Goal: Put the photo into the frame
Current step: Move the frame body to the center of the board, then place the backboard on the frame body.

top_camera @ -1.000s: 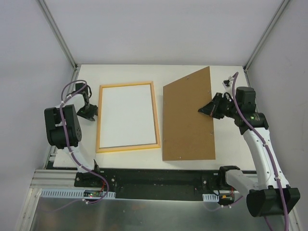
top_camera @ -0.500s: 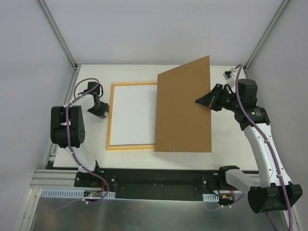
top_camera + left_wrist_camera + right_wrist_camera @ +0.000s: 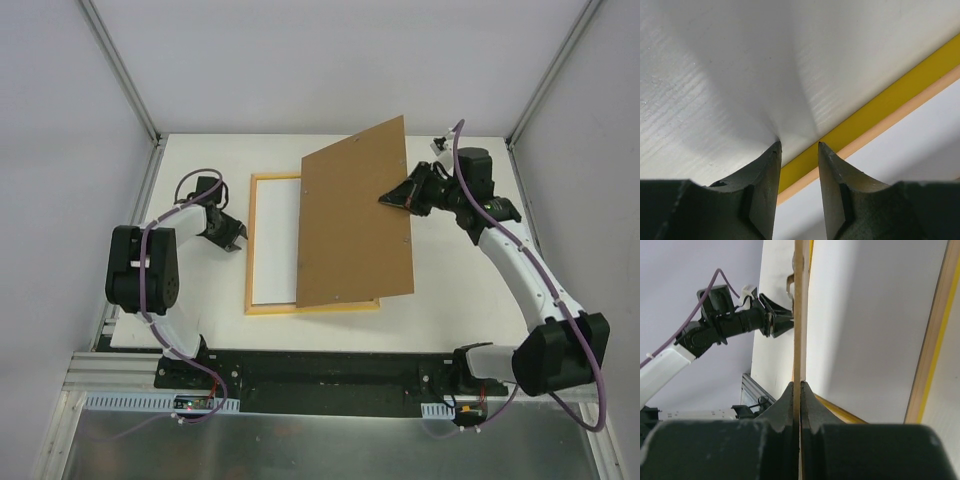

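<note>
At centre right, the right tool (image 3: pixel 400 197) clamps the tilted backing panel (image 3: pixel 355 220) above the frame (image 3: pixel 250 250). At centre left, the left tool (image 3: pixel 235 240) stands slightly parted beside the frame's edge.

The right tool (image 3: pixel 388 198) grips the tilted brown panel (image 3: pixel 352 230) over the frame (image 3: pixel 250 250), left tool (image 3: pixel 237 242) beside it.

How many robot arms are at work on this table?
2. The left arm sits by the frame's left rail; the right arm holds the brown backing panel over the frame.
</note>
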